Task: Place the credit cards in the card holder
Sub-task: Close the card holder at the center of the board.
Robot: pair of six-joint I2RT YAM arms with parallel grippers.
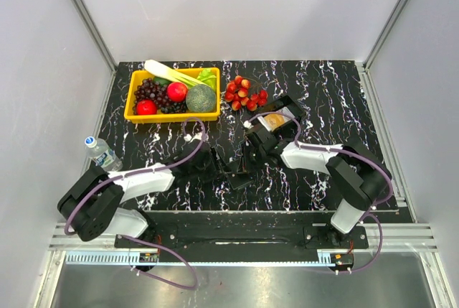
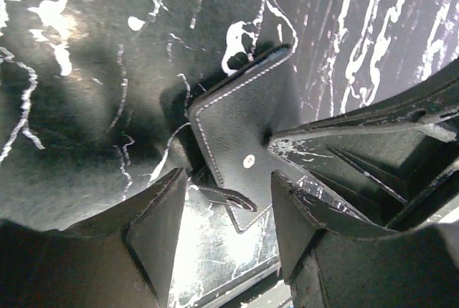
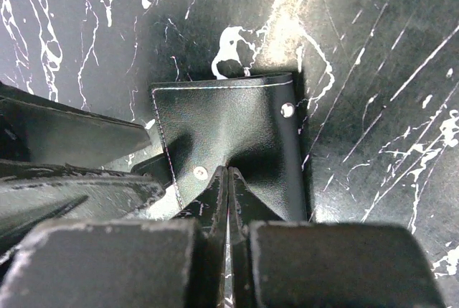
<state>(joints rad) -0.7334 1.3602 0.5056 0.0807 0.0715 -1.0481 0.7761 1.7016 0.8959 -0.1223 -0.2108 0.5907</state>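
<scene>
From above, the left claw [image 1: 214, 164] and right claw [image 1: 247, 159] are seen meeting mid-table. A small, flat, black stitched card holder [image 1: 235, 177] lies between their tips. A thin tan-orange credit card [image 1: 275, 120] is seen in a black open tray [image 1: 288, 101] beyond the right claw. A yellow plastic basket [image 1: 172, 115] of fruit is set beyond the left claw.

In the left wrist view, the left claw [image 2: 228, 179] is shown released, its fingers [image 2: 154, 229] spread. The holder's lower corner is placed between them, not gripped. Pale stitching is seen along the holder's edge, with a small metal stud [image 2: 249, 161] near it.

In the right wrist view, the right claw [image 3: 228, 175] is clenched on the holder's near edge, and the black flap is puckered at the pinch.
</scene>
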